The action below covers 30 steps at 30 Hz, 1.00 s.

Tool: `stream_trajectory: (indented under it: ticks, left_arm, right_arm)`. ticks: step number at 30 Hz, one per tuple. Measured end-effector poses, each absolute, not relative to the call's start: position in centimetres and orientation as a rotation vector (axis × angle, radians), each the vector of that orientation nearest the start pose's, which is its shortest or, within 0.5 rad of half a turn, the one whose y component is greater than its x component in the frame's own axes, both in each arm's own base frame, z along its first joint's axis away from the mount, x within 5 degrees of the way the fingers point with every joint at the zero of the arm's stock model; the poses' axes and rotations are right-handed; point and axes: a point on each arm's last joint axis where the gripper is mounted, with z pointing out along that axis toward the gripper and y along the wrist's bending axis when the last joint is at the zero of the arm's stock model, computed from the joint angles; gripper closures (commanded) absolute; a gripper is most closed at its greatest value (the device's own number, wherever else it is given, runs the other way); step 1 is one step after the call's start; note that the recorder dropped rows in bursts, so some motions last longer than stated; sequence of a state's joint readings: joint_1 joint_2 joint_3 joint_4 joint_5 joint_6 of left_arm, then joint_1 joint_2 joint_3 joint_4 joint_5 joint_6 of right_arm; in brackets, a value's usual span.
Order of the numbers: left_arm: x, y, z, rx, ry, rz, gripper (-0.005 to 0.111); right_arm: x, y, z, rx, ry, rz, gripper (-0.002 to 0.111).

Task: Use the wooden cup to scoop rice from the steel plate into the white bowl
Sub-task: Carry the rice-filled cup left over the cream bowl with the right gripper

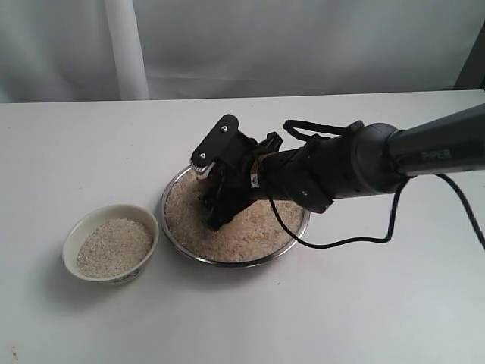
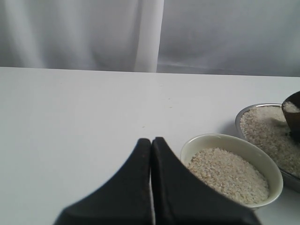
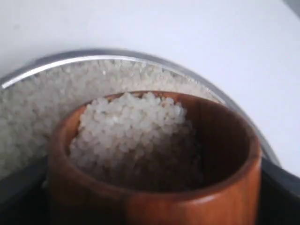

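The steel plate [image 1: 227,262], just left of centre in the exterior view, is shallow, round and shiny. It holds a wide bed of the rice [image 1: 254,227], small pale grains. The white bowl [image 1: 114,274] sits at lower left on the white table [image 1: 364,303], near the plate but apart from it, and is filled with the same grains nearly to its rim. My right gripper [image 1: 214,203] is down in the plate, jaws spread to the width of the wooden cup [image 3: 154,201] and clamped on its sides. The cup is reddish-brown and smooth, with rice heaped inside. My left gripper [image 2: 151,140] hangs over bare table beside the bowl, its 2 black fingers [image 2: 136,178] pressed together, holding nothing.
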<state>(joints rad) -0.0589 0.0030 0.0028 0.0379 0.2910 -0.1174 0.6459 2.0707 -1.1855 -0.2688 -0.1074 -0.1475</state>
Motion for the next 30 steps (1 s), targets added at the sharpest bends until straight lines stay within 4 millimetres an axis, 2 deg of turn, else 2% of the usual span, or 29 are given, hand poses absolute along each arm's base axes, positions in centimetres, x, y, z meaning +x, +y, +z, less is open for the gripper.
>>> stream_trajectory:
  ticks: [4,6,15,20,24,30]
  left_arm:
    - [5.5,-0.2,18.6,-0.028,1.781,-0.091,0.107]
    - [5.5,-0.2,18.6,-0.028,1.781,-0.091,0.107]
    - [5.5,-0.2,18.6,-0.028,1.781,-0.091,0.107]
    - [5.5,-0.2,18.6,-0.028,1.781,-0.091,0.107]
    - [5.5,-0.2,18.6,-0.028,1.781,-0.091,0.107]
    - [5.5,-0.2,18.6,-0.028,1.781,-0.091,0.107]
  right_arm:
    - [33.3,25.7,16.1,-1.065,1.819,0.223,0.108]
    - [32.7,25.6,16.7,-1.037,1.758,0.252,0.108]
    - [31.7,25.1,16.0,-1.030,1.715,0.279,0.108]
    - [31.6,25.2,16.6,-1.064,1.673,0.252,0.108]
    - [30.8,26.0,18.2,-1.130,1.593,0.217,0.108]
    - [30.8,29.2,21.1,-1.319,1.574,0.114,0.108]
